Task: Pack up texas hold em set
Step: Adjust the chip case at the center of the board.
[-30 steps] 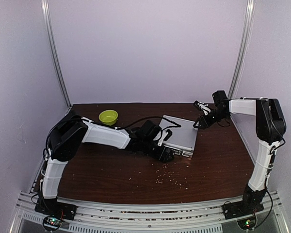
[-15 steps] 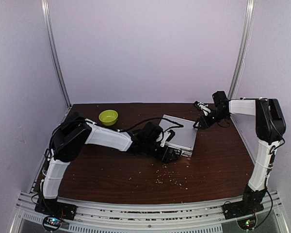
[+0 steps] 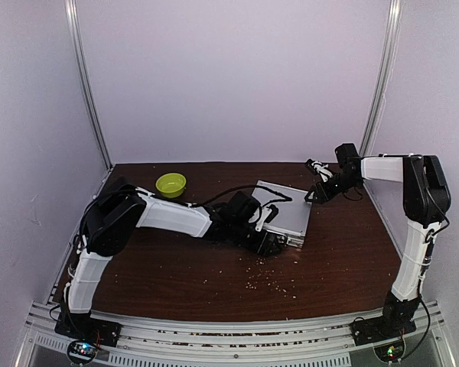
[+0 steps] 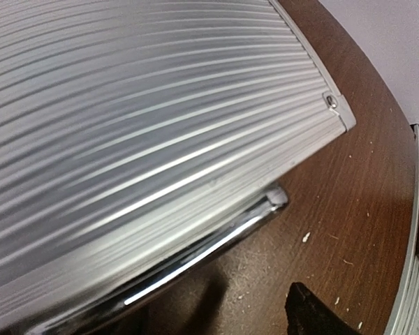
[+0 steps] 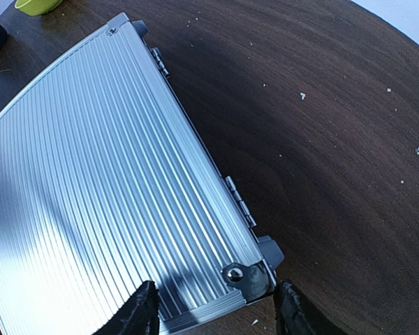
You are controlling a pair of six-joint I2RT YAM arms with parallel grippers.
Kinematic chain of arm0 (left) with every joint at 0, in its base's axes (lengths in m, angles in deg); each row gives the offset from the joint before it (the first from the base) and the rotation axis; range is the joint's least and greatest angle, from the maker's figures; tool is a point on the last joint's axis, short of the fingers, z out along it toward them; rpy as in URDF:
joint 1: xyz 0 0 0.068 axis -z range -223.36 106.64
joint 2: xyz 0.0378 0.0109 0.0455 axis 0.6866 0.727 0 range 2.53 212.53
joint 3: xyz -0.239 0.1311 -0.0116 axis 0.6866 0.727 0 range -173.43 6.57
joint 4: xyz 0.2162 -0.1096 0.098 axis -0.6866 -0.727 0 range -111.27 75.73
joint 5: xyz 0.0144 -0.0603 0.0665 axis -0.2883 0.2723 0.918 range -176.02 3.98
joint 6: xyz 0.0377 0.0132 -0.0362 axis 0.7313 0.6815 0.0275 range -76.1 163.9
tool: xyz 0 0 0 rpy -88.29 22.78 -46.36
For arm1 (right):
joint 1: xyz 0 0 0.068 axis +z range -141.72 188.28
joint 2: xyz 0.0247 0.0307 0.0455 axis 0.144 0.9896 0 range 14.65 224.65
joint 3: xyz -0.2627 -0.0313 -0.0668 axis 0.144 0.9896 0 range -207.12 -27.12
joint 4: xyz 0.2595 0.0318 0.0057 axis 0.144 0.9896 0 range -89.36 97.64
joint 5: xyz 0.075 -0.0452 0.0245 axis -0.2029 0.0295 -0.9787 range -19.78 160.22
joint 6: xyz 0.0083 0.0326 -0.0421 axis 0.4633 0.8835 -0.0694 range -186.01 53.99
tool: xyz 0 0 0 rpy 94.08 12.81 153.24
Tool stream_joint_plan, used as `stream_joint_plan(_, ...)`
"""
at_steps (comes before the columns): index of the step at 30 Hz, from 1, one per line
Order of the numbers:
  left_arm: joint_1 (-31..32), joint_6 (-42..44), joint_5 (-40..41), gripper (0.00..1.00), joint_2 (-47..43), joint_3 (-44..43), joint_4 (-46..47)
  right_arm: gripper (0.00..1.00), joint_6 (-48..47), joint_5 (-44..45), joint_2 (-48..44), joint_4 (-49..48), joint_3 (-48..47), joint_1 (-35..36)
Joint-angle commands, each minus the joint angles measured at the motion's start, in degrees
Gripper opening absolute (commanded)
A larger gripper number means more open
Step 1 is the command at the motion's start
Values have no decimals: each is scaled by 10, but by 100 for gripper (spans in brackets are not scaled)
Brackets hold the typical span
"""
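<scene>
The silver ribbed briefcase [image 3: 285,213] of the texas hold em set lies closed and flat on the brown table. My left gripper [image 3: 266,242] sits low at its near edge, by the chrome handle [image 4: 195,259]. Only one dark fingertip [image 4: 311,312] shows there, clear of the handle and touching nothing. My right gripper [image 3: 316,192] hovers open at the case's far right corner [image 5: 249,274], with one fingertip over the lid [image 5: 98,181] and the other over bare table. Chips, cards and dice are hidden.
A lime-green bowl [image 3: 170,184] stands at the back left of the table. Pale crumbs [image 3: 271,284] are scattered in front of the case. The case's hinges [image 5: 240,201] face the far side. Walls close in behind and to the right.
The left arm has edged a little to the right along the case's near edge. The right arm and the case have not moved.
</scene>
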Motion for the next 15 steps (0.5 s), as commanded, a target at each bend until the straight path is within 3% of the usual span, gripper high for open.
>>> stream_joint_plan(1, 3, 14, 1, 69, -43, 58, 146, 56, -15, -76, 27, 80, 16, 35)
stream_joint_plan(9, 3, -16, -108, 68, -106, 93, 300, 55, -21, -74, 25, 85, 14, 35)
stream_joint_plan(15, -1, 4, -99, 66, -123, 80, 229, 55, -23, -72, 18, 88, 13, 34)
